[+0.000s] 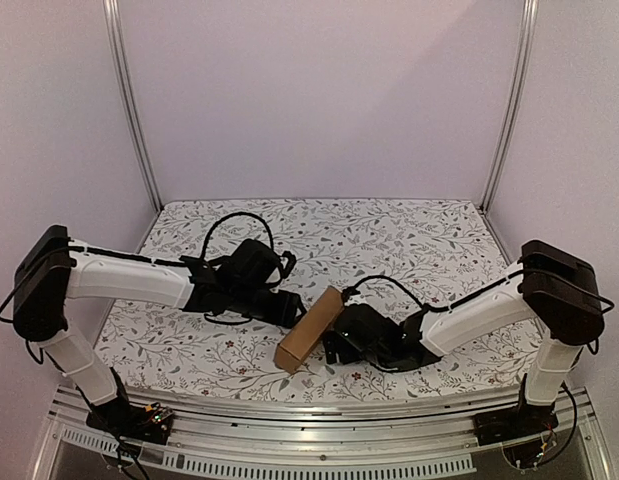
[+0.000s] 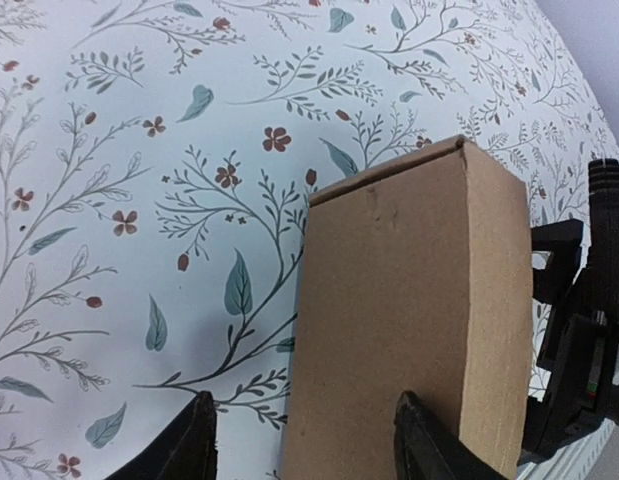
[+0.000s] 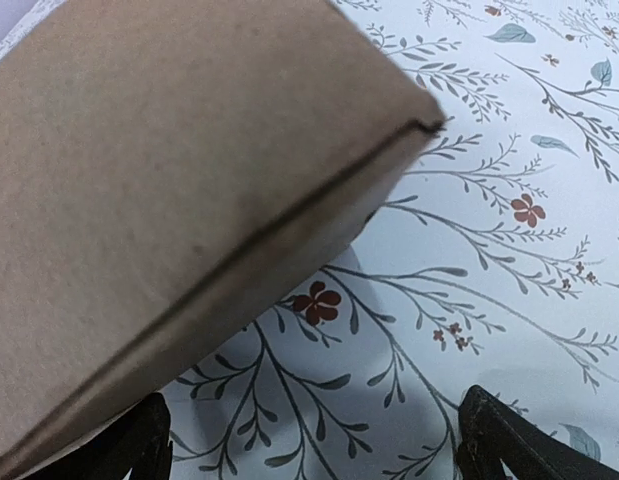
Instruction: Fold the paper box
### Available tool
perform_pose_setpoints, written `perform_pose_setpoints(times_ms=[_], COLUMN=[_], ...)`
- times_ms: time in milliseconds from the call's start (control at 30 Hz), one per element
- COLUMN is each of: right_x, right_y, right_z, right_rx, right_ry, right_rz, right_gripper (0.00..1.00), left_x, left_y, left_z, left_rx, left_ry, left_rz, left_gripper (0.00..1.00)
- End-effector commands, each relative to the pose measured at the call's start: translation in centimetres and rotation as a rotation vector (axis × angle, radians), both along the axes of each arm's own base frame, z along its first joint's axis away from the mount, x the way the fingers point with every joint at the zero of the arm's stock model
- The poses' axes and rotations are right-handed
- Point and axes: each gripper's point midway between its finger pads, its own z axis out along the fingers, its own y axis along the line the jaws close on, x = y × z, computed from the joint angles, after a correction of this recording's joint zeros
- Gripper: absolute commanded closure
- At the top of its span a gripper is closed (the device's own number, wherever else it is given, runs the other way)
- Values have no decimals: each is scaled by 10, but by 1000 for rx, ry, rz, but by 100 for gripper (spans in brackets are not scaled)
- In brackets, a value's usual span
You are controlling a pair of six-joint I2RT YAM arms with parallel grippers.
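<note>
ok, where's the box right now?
Top view: the box lies near the front middle of the table, angled between the left gripper on its left and the right gripper on its right.

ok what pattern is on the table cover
Table cover: white, teal leaves and red flowers; clearest left wrist view.

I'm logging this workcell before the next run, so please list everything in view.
paper box: one, plain brown, on the table between the two grippers
table cover: one, white with leaf and flower print, over the tabletop
frame posts: two, silver, at the far corners
left arm: one, white and black, left side
right arm: one, white and black, right side
left gripper: one, black, partly closed, at the box
right gripper: one, black, open, beside the box
</note>
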Motion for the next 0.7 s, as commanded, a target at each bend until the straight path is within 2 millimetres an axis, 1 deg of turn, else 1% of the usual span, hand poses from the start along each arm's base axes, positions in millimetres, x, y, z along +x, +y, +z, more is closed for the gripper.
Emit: perform_pose_setpoints(times_ms=[0, 100, 267, 400, 567, 667], right_x=[22, 26, 27, 24, 17, 14], right_y=[-6, -12, -25, -36, -36, -41], right_z=[-13, -17, -29, -30, -28, -26], right_rx=[-18, -46, -96, -118, -113, -128], right_ry=[-8, -14, -6, -7, 10, 7], right_rz=[-34, -35, -38, -32, 11, 18], right_gripper=[1, 1, 1, 1, 1, 1], left_x=[-27, -27, -29, -29, -27, -26], left_y=[-6, -6, -12, -19, -28, -35], left_z=[1, 2, 4, 7, 10, 12], left_rx=[-13, -13, -19, -25, -32, -39], left_ry=[44, 44, 40, 34, 35, 34], left_rz=[-69, -67, -76, -84, -96, -103], left_gripper=[41, 41, 41, 41, 40, 39])
